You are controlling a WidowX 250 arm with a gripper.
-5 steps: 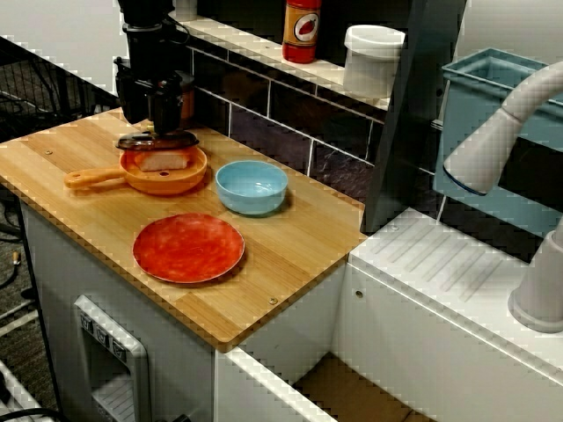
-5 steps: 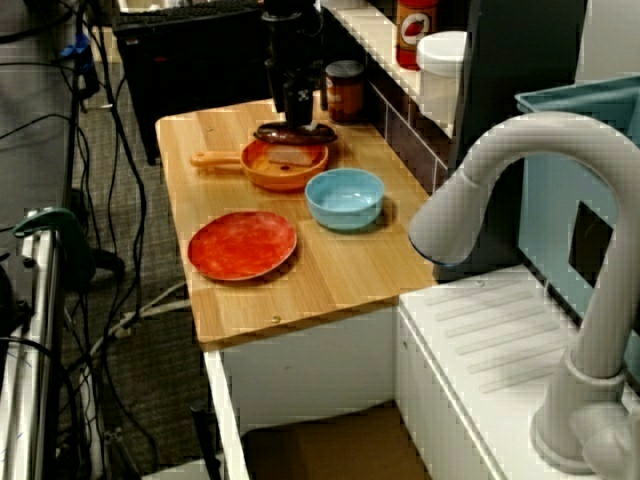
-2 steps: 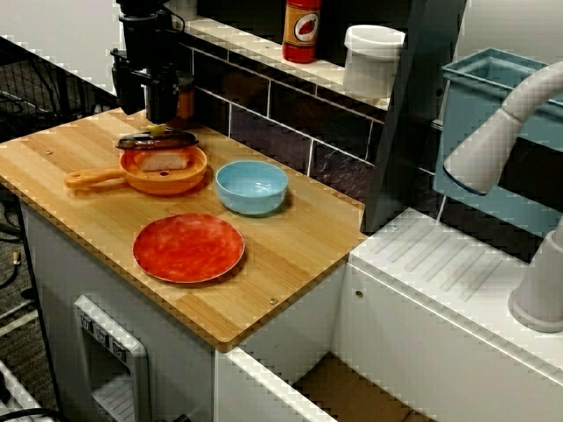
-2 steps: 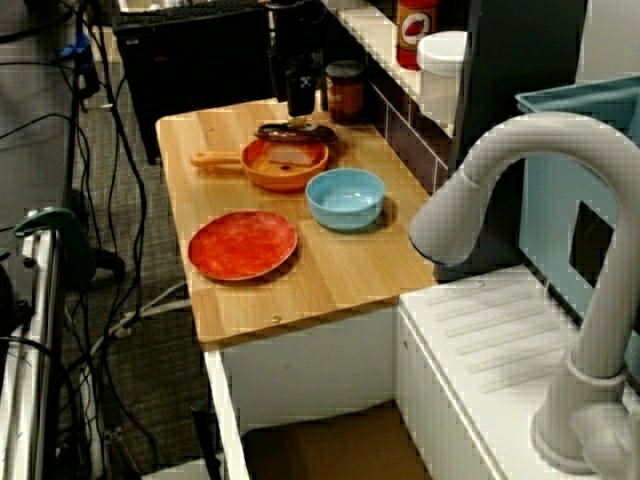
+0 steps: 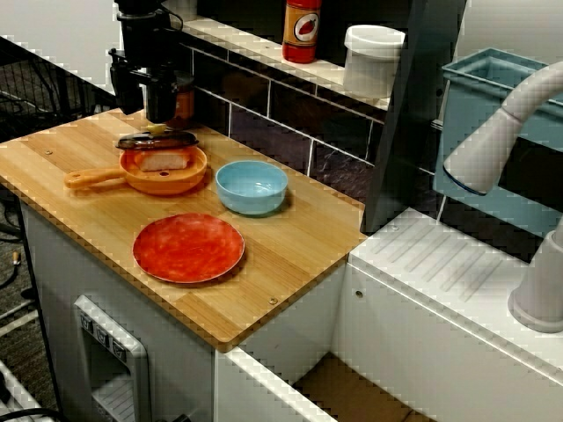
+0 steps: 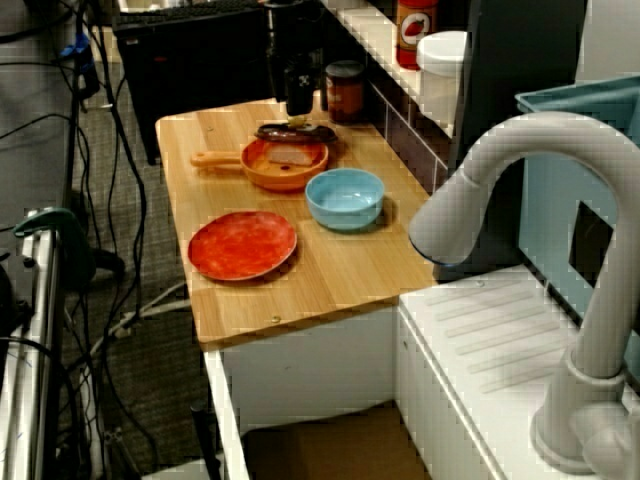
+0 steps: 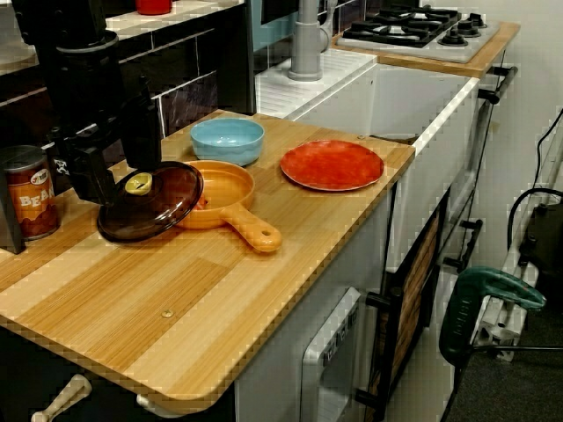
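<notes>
Gripper (image 5: 148,111) jaws apart, empty, just above dark lid (image 5: 157,140); lid tilted on far rim of orange pan (image 5: 164,170), close to tiled back wall (image 5: 264,107). Bare counter (image 5: 299,255) left of pan and toward right edge.

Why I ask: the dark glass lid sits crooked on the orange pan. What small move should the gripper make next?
Probably straight down onto the yellow knob: the open gripper hovers just above it, and the dark glass lid leans half off the orange frying pan.
</notes>
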